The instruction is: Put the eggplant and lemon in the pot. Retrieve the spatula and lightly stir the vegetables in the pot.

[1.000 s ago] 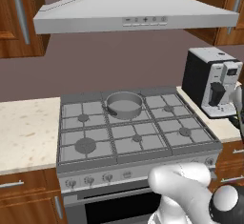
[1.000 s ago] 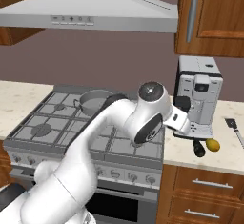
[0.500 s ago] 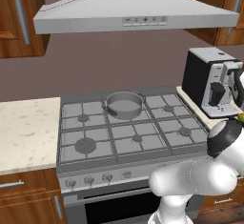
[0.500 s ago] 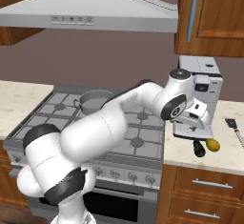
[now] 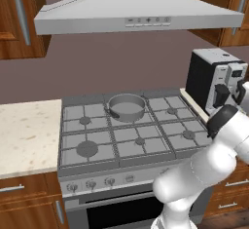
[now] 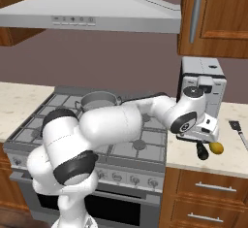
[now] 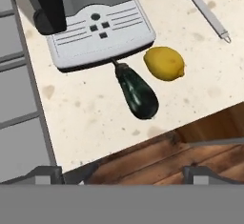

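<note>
A: Where are the vegetables?

B: On the beige speckled surface [image 7: 95, 108] to the right of the stove [image 5: 131, 135], in front of the coffee machine [image 6: 201, 89]. In the hand view the eggplant [image 7: 136, 92] lies dark and glossy with its stem end touching the machine's drip tray [image 7: 100, 35], its rounded end toward the surface's front edge. The lemon [image 7: 164, 63] sits just beside it, near but apart, also close to the tray.

A: And from the right base view?

B: The eggplant [image 6: 201, 150] and the lemon [image 6: 216, 147] show side by side near the front edge, just under the robot's hand.

A: The gripper?

B: The gripper [image 7: 121, 173] hangs above the surface's front edge, its two dark fingertips [image 7: 45, 174] spread wide apart with nothing between them. It touches neither fruit.

A: The pot?

B: The pot [image 5: 126, 107] stands on the rear middle burner of the stove, well apart from the vegetables. In the right base view the pot [image 6: 99, 100] shows behind the arm.

A: The spatula?

B: The spatula [image 7: 200, 6] lies flat on the surface beyond the lemon, grey handle toward the edge. The right base view shows the spatula [image 6: 239, 131] far right, black blade toward the wall.
</note>
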Robot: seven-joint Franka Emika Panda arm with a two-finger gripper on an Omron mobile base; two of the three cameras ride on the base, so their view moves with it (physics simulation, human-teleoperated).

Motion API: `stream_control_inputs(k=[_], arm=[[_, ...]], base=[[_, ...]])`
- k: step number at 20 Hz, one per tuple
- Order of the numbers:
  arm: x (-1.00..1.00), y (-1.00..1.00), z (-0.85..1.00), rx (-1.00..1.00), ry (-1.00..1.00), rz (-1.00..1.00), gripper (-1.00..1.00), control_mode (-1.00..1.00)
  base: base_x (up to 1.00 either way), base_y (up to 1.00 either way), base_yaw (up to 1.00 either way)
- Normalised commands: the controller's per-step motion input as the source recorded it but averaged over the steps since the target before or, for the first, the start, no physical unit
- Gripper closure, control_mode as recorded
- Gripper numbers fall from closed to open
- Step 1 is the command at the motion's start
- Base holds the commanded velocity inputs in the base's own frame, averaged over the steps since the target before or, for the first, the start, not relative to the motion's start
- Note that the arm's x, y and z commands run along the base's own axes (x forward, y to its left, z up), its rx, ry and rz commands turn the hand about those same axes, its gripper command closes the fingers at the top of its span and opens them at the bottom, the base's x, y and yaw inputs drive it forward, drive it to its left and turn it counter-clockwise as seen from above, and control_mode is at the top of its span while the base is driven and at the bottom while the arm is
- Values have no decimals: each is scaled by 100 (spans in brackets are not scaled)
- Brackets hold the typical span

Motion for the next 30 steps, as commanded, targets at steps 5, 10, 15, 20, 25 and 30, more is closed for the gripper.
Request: stream_control_inputs(k=[5,10,15,20,25,30], arm=[[39,-22,-26,3,10,15,-100,-100],[0,-5,-20,0,10,8,-100,-100],[0,-11,-14,0,0,3,-100,-100],[0,-25,-23,2,0,0,-100,-100],[0,-10,-28,1,0,0,-100,-100],[0,-16,-12,3,0,0,-100,-100]], base=[[0,0,0],[0,0,0],[0,0,0],[0,0,0],[0,0,0],[0,0,0]])
